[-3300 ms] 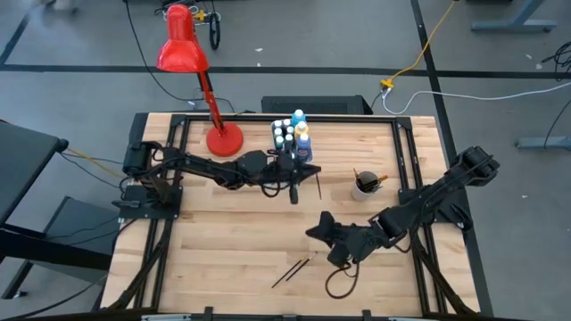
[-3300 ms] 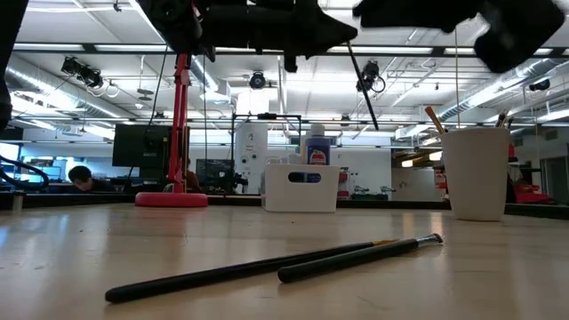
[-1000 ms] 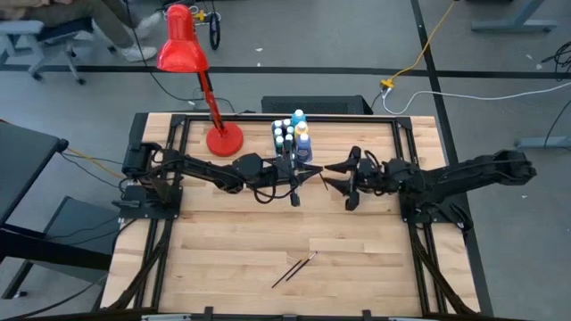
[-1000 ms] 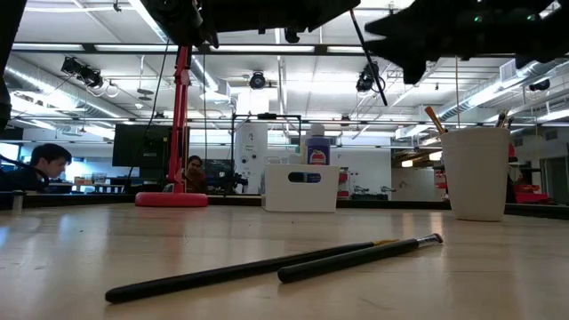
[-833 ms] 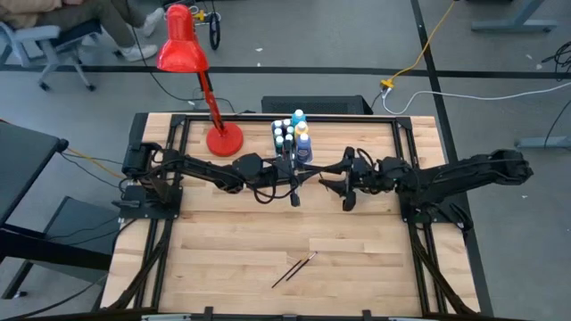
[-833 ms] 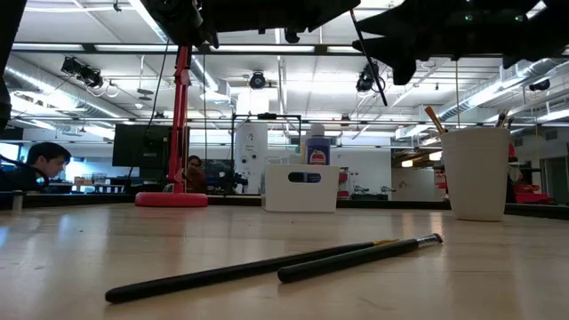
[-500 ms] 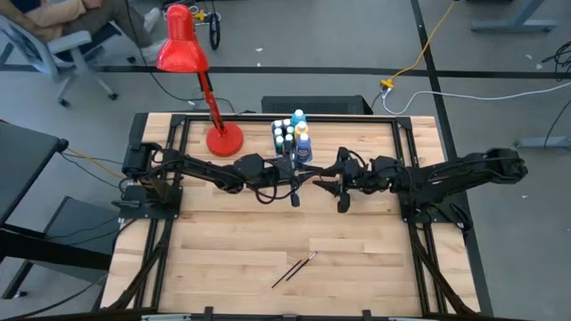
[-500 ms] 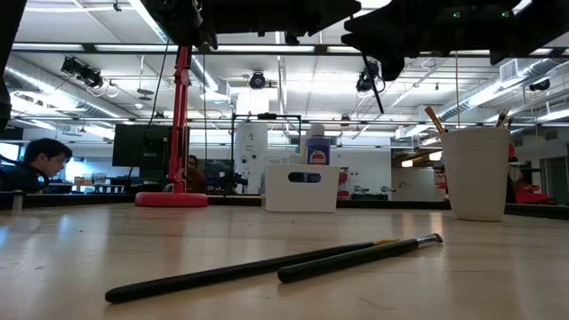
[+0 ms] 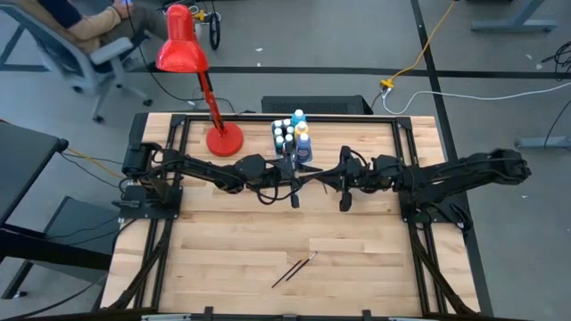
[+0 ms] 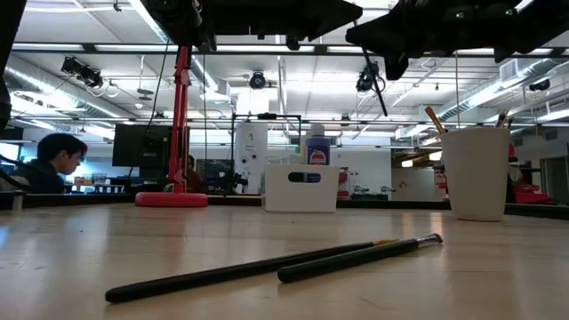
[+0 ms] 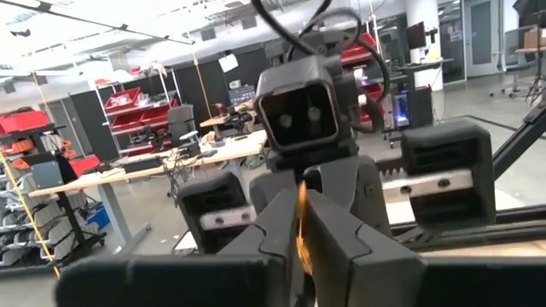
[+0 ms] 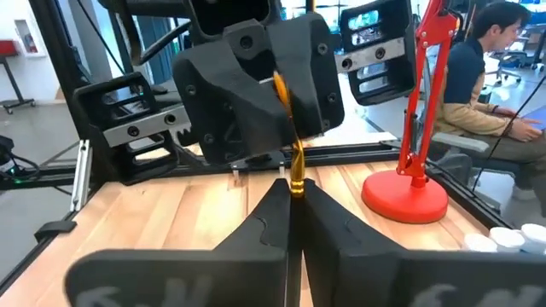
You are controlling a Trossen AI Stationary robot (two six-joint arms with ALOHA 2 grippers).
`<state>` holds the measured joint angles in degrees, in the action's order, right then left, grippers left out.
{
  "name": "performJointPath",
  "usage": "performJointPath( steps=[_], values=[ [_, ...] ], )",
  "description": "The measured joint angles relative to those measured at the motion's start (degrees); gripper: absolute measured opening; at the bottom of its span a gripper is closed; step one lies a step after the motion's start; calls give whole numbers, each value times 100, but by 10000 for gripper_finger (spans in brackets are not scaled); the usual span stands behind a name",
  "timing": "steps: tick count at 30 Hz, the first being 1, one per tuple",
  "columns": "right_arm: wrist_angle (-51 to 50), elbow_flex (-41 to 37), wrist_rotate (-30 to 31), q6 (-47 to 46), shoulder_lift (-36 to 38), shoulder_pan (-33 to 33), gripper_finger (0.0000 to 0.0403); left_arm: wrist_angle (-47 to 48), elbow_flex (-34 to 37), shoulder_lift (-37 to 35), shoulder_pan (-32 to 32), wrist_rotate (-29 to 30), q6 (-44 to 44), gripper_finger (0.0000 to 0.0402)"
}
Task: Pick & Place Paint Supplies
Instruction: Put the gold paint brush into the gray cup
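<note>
The right gripper is clamped on the paintbrush beside the left gripper, also closed on it; release should be eased only once that hold is secure.

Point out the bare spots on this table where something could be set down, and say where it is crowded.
Free: the bare wood of the table left of the two loose paintbrushes, and the near right corner beyond them. Crowded: the far middle, where the red lamp's base, the white tub of paint bottles, and the left gripper and right gripper meeting over a brush.
</note>
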<state>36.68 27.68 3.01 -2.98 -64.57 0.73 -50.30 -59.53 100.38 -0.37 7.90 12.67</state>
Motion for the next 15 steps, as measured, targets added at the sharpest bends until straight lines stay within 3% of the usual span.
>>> performJointPath(
  steps=[6,15],
  values=[
    [-743,-2,98,44,561,-2,10,103,0,0,3,7,0,66],
    [-3065,-4,1266,107,2329,-2,10,645,0,0,3,11,-262,78]
  ],
)
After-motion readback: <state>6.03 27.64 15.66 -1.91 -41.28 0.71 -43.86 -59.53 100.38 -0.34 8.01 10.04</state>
